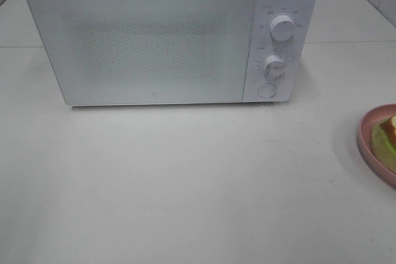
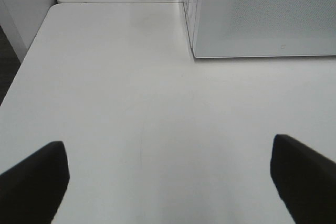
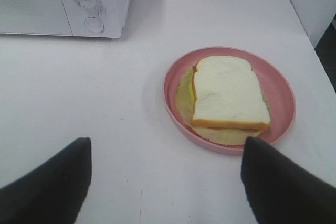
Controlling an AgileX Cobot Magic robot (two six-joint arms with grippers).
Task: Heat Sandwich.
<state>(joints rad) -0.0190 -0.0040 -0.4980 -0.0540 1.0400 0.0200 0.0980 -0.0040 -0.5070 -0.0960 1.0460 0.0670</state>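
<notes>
- The sandwich (image 3: pixel 227 95) lies flat on a round pink plate (image 3: pixel 281 90). It has pale bread on top, with an orange line and yellow-green filling peeking out underneath.
- The plate sits by the right edge of the white table (image 1: pixel 185 183).
- The right gripper (image 3: pixel 167 179) hangs over the table near the plate. Its two black fingers (image 3: pixel 50 182) are wide apart and hold nothing.
- A white microwave (image 1: pixel 154 35) stands at the back of the table. Its door is closed, and two knobs and a round button are on its right side.
- The left gripper (image 2: pixel 170 179) hangs over the bare table near the left edge. Its fingers (image 2: pixel 34 179) are spread wide and hold nothing.
</notes>
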